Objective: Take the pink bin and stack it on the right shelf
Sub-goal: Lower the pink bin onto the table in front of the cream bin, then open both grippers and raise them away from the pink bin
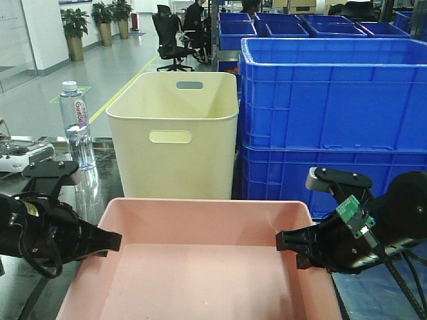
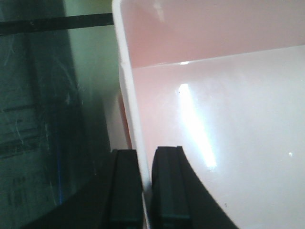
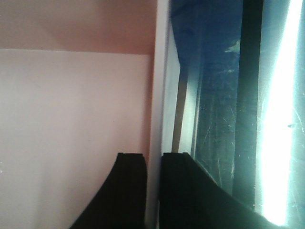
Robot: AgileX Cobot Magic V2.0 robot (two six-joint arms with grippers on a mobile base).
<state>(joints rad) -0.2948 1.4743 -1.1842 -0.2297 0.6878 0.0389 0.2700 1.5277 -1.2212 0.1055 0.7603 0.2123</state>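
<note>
The pink bin (image 1: pixel 200 267) fills the near middle of the front view, wide, shallow and empty. My left gripper (image 1: pixel 112 241) is shut on its left rim; in the left wrist view the gripper (image 2: pixel 147 188) has one finger inside and one outside the pale wall (image 2: pixel 127 90). My right gripper (image 1: pixel 285 241) is shut on the right rim; in the right wrist view the gripper (image 3: pixel 153 188) straddles the wall (image 3: pixel 161 86) the same way. The dark glossy shelf surface (image 3: pixel 224 109) with a black strip lies under the bin's right side.
A tall cream bin (image 1: pixel 175 133) with handle slots stands just behind the pink bin. Stacked blue crates (image 1: pixel 333 113) rise at the right. A water bottle (image 1: pixel 76 123) stands at the left on the dark surface (image 2: pixel 38 119). Office chairs and plants are far behind.
</note>
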